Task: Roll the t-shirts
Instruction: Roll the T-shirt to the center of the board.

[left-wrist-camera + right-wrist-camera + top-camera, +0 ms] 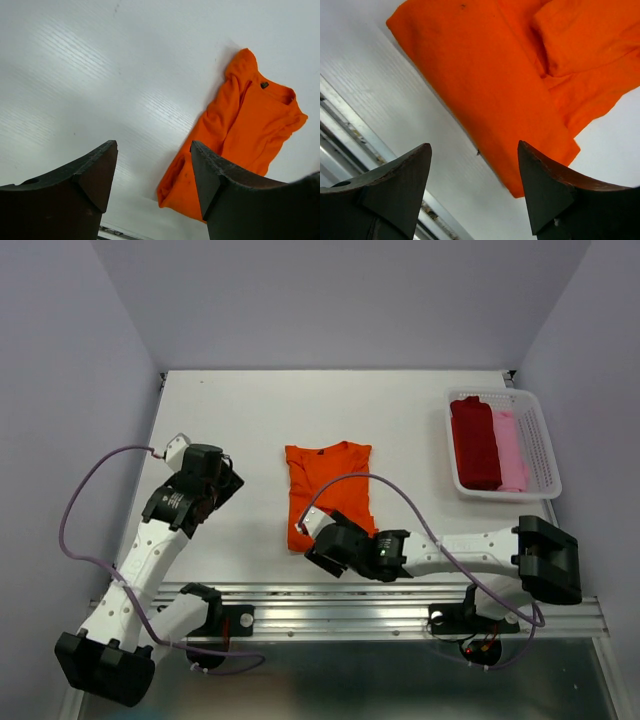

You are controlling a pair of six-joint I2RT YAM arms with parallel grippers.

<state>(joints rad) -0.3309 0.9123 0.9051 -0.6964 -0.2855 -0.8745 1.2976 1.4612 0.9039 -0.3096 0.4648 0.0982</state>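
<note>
I am holding my left gripper [152,150] with its fingers spread wide over the bare table [230,410]. My right gripper [474,149] is also gaping empty, at the near end of the orange t-shirt [330,490] lying folded mid-table. The dark red roll [475,440] and pink roll [511,452] are sitting in the white basket [541,435].

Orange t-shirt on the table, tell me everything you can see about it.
The orange t-shirt is bright, plain soft cloth, folded lengthwise into a narrow, slightly rumpled strip, sleeves folded inward. Its collar, with a small dark label, points to the far side. It lies flat, unrolled, mid-table, touching only the white table; nothing grips it.
</note>
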